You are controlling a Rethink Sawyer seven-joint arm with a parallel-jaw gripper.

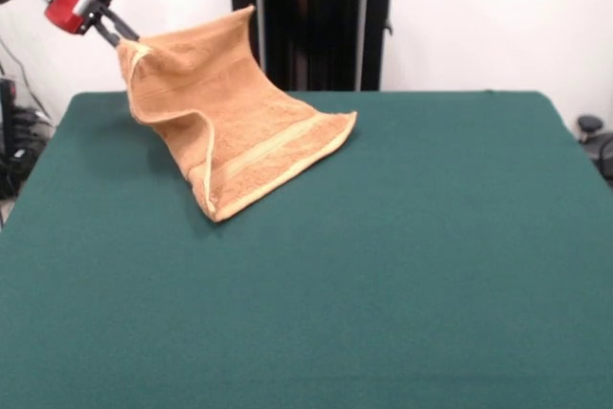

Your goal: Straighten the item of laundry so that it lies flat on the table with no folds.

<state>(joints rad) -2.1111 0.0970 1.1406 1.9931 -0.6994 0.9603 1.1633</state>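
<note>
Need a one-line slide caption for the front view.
Sawyer gripper pinches one corner of the orange towel, lifting it off the green table.

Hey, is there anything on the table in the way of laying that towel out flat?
Nothing visible. The gripper holds the towel by a corner, its lower edge resting on the table. No other object shows on the green cloth around it.

Towel point(225, 122) looped terry cloth; table point(402, 265) matt felt-like cloth

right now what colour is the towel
Orange-tan towel with a paler stripe band; front view.
</note>
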